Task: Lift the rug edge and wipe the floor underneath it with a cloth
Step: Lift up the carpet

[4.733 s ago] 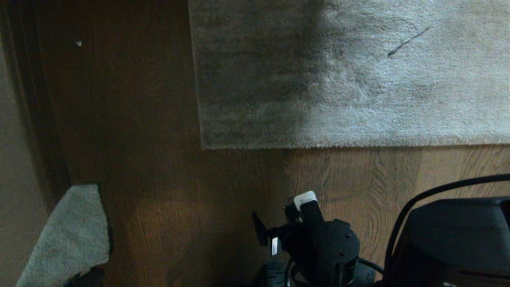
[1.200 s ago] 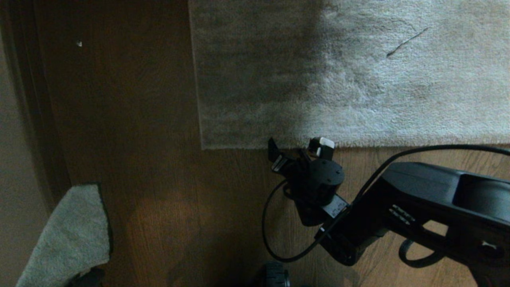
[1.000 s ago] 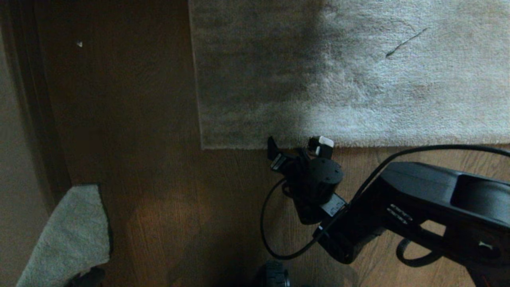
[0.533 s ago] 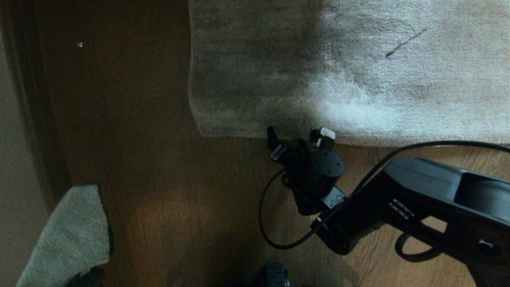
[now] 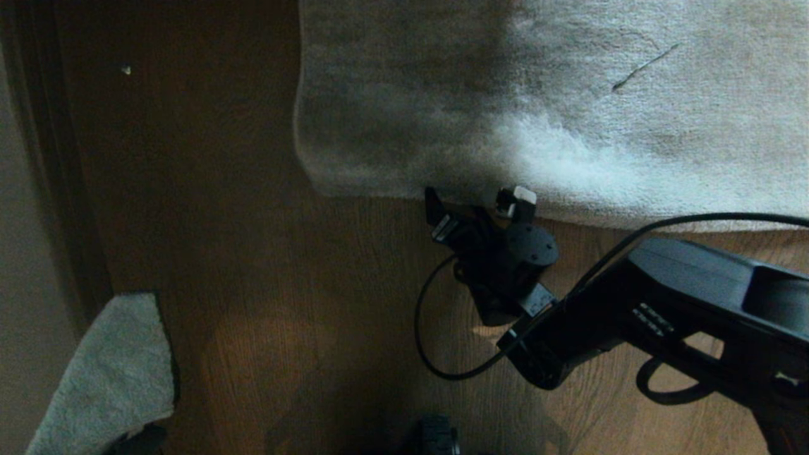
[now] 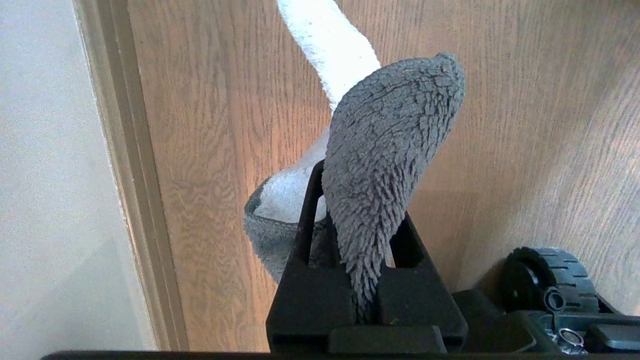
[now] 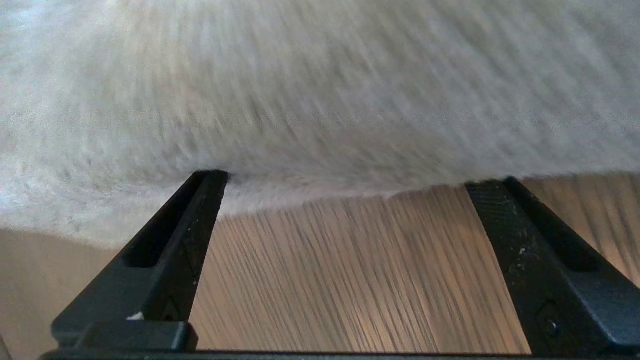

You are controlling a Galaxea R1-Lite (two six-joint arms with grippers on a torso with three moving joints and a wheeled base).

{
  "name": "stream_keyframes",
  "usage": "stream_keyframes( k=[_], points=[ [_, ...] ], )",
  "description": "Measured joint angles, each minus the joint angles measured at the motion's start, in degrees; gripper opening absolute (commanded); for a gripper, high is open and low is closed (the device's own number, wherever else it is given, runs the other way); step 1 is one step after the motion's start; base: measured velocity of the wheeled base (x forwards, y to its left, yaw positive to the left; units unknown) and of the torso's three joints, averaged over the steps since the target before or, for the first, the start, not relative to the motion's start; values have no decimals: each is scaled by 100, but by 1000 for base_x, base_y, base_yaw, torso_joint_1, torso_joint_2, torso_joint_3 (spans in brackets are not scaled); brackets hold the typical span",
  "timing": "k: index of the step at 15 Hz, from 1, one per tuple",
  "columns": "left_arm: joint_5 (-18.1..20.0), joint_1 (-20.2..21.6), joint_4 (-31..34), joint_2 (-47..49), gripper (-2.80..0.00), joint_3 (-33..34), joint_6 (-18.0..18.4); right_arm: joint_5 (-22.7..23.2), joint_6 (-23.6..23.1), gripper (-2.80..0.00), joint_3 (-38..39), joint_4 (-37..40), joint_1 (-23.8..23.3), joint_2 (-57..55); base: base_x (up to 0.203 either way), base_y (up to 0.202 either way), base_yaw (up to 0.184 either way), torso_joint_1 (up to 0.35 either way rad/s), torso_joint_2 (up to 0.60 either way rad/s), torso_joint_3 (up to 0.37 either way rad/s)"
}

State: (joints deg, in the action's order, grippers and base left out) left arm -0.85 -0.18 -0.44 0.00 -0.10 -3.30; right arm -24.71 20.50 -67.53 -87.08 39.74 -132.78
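The right arm reached in from the lower right, forearm angled up and to the left, its wrist bent forward. The right end effector had its jaws spread wide, fingertips pointing ahead. The left end effector sat at the lower left, its jaws clamped together.

No readable text, label, brand, number or sign shows in any view; a small pale sticker on the wrist just behind the right gripper is too small and dark to make out.
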Motion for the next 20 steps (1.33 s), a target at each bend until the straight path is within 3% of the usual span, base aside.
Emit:
stream_keyframes(
  k=[5,20],
  points=[
    [0,0,0,0,-280,0,0,738,-407,0,-491,20,39,15,0,0,0,0,0,0],
    [0,0,2,0,-280,2,0,1127,-372,0,-809,-16,517,260,0,0,0,0,0,0]
  ],
)
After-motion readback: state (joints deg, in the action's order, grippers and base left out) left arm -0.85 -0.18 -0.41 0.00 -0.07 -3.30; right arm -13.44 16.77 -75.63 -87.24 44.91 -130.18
